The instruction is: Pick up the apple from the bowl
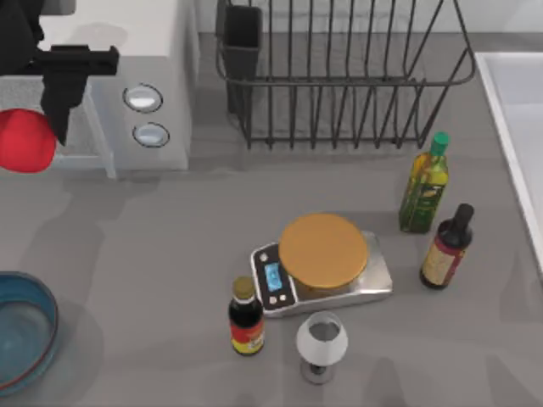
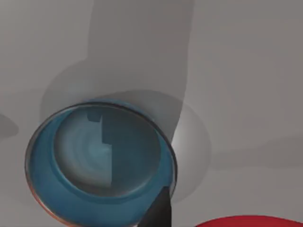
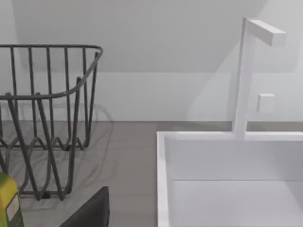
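- High above the bowl (image 1: 24,335), at the far left of the grey table (image 1: 170,237), the left gripper (image 1: 34,127) holds the apple (image 1: 25,140). Its dark fingers are closed on the round red fruit, in front of the white microwave (image 1: 144,85).
- The bowl is blue with a dark red rim. It sits at the table's left edge with nothing in it.
- The left wrist view looks straight down into the bowl (image 2: 102,165). A bit of the red apple (image 2: 251,221) shows at the edge, next to one dark finger (image 2: 158,213).
- The right wrist view shows a white sink (image 3: 227,179) with a tall white tap (image 3: 246,75), and the wire rack (image 3: 47,118) beside it. I cannot tell how the right gripper's fingers stand.
- To the right of the bowl stand a scale (image 1: 322,271) with an orange plate, a wine glass (image 1: 321,343) and three bottles.
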You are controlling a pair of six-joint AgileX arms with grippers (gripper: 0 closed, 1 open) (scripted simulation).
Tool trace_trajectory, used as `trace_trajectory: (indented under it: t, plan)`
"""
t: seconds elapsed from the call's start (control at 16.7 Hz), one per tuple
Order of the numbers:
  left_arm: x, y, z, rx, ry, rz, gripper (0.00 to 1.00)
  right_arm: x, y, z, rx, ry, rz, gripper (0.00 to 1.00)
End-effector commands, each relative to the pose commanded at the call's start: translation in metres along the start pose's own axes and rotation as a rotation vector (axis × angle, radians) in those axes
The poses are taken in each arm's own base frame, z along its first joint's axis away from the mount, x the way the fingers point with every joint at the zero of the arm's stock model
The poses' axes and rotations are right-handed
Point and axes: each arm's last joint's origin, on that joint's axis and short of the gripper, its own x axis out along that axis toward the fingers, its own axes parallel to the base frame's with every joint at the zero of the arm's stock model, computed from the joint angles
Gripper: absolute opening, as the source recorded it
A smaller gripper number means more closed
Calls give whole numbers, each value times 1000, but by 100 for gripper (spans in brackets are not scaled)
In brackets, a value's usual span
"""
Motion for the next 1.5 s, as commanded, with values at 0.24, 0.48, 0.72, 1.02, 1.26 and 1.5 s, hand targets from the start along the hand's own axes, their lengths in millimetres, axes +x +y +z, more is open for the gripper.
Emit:
trace_trajectory:
  t: [0.24,0.48,0.72,1.02,1.26,1.5]
  plan:
    - [47,-92,28,3,16,1,0,0,0,0,0,0,0,100]
    - [61,-118,32,3,7,-4,0,0,0,0,0,0,0,100]
    - [65,-117,32,2,11,-3,0,0,0,0,0,0,0,100]
    - [118,-119,37,2,3,-6,0,0,0,0,0,0,0,100]
    - [163,-119,32,3,4,-6,0,0,0,0,0,0,0,100]
    - [171,-118,31,3,7,-4,0,0,0,0,0,0,0,100]
